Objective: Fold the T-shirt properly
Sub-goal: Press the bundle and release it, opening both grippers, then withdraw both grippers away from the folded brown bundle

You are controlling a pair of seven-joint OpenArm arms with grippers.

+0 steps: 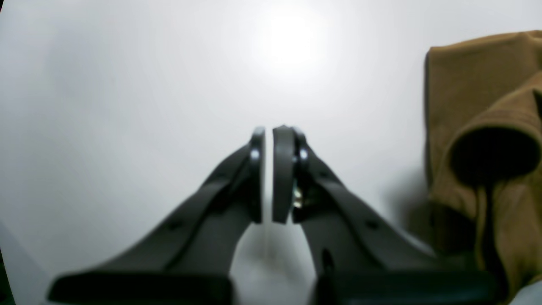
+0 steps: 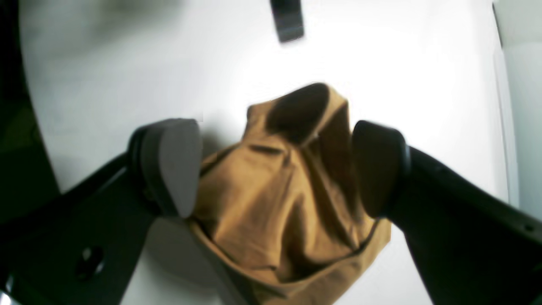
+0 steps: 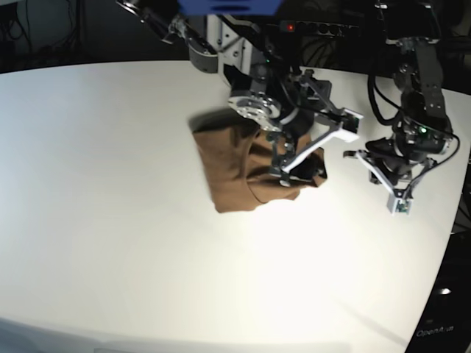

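- Right gripper [image 2: 275, 169] spreads wide above the bunched T-shirt [image 2: 275, 203], pads either side.
- Left gripper [image 1: 268, 173] is nearly closed, holding nothing; the cloth's edge sits at frame right.
- Bare white table [image 3: 110, 220] fills the left and lower base view.

Bright light comes from above and makes a white glare spot on the tabletop [image 1: 292, 46]. Both wrist pictures are blurry and soft — the nearby hand parts most of all. The base picture bends at its edges, and its corners go dark. The T-shirt [image 3: 239, 173] throws a small dark shadow.
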